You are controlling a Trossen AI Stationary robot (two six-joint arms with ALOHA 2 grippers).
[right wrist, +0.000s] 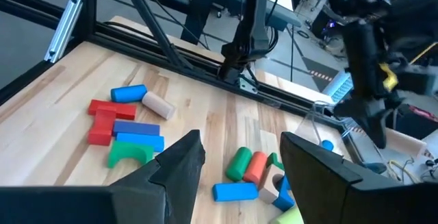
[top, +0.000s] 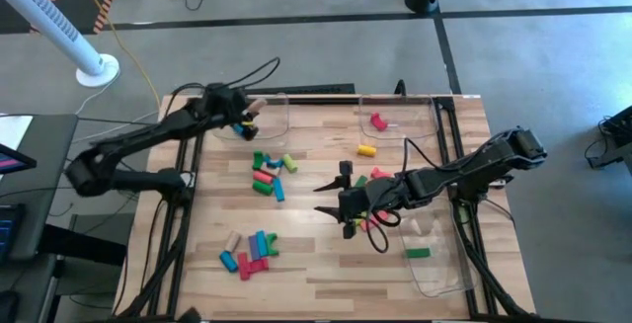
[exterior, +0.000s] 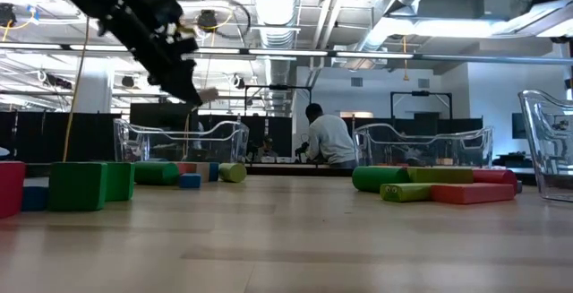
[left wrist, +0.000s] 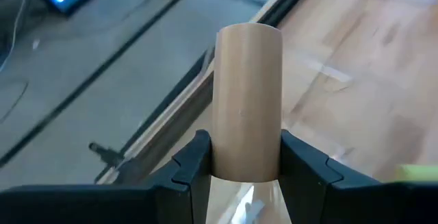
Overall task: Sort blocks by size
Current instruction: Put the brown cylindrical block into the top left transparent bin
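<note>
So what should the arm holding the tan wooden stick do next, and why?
Probably lower it a little and let go. The left gripper is shut on the tan wooden cylinder, held up over the clear plastic tray at the table's far left corner, where a blue block already lies. The right gripper hangs open mid-table.

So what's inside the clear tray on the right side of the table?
One green block lies flat in the clear tray. The right arm crosses over its far end, so anything under there stays hidden.
</note>
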